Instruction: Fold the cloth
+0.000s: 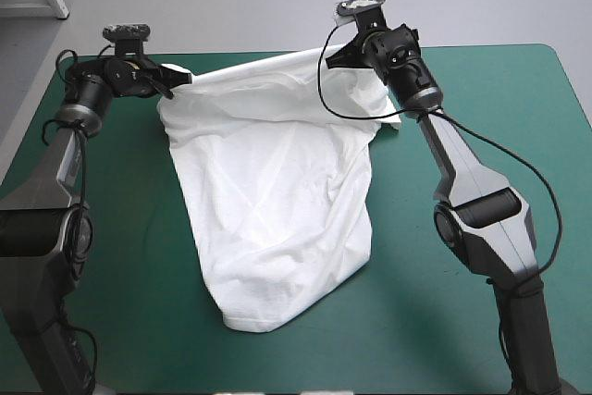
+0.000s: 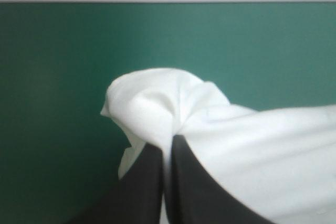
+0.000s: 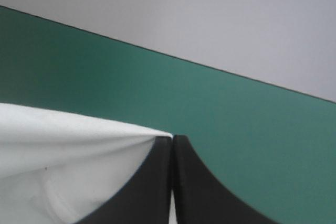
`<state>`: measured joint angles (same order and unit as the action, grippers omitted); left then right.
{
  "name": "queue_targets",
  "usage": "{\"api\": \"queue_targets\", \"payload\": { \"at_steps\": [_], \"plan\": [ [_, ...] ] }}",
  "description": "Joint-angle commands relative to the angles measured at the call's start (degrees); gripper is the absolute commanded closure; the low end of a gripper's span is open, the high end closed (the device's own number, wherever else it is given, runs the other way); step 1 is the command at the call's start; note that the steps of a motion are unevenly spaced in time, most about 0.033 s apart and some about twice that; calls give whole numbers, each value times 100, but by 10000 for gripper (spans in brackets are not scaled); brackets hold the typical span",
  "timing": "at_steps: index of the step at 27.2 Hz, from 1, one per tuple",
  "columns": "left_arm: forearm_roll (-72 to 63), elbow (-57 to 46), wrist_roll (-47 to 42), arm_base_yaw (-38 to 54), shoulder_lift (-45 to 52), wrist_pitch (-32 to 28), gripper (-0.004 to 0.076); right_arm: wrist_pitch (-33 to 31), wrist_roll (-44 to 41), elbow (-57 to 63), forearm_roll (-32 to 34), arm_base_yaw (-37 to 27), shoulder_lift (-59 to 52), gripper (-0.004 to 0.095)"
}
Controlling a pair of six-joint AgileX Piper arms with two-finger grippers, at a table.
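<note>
So the left jaws and right jaws each clamp a top corner of the white short-sleeved T-shirt [image 1: 277, 201], which drapes mid-frame onto the teal-green worktop [image 1: 120, 256]. Spreading step, I reckon; next needs an even lay-down.

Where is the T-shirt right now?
High view: the T-shirt is mid-table, its far edge held by the left gripper and right gripper, near end on the teal-green cover.

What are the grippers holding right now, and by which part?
Both hold the T-shirt: the left gripper and the right gripper are each shut on one end of its raised far edge, which stretches between them.
</note>
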<state>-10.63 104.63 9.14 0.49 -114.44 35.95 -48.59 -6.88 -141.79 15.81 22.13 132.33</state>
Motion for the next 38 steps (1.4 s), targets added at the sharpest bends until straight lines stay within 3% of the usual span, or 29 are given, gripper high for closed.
{"api": "queue_targets", "payload": {
  "at_steps": [1,2,5,7,17,24,31,38],
  "plan": [
    [-342,142,-22,32,-144,-527,617,504,-105,-155,-325,-201,-43,876],
    [-478,142,-22,21,-297,-665,532,624,-56,-155,-716,-277,79,784],
    [-862,142,-22,21,-575,-669,262,620,175,-155,-1167,-485,262,317],
    [-861,225,2,21,-514,-230,215,155,381,-178,-1136,-548,67,155],
    [-297,452,-9,21,791,2161,221,-2331,721,-178,-1109,-562,-1503,236],
    [-99,335,-103,21,1454,3797,242,-2323,740,696,-1783,-562,-2804,309],
    [-418,-1148,-144,-55,2554,3700,241,-2323,688,2848,-1866,-551,-4155,340],
    [-373,-2947,-175,-262,3104,2147,241,-2309,688,4998,-2214,-541,-5101,342]
  ]
}}
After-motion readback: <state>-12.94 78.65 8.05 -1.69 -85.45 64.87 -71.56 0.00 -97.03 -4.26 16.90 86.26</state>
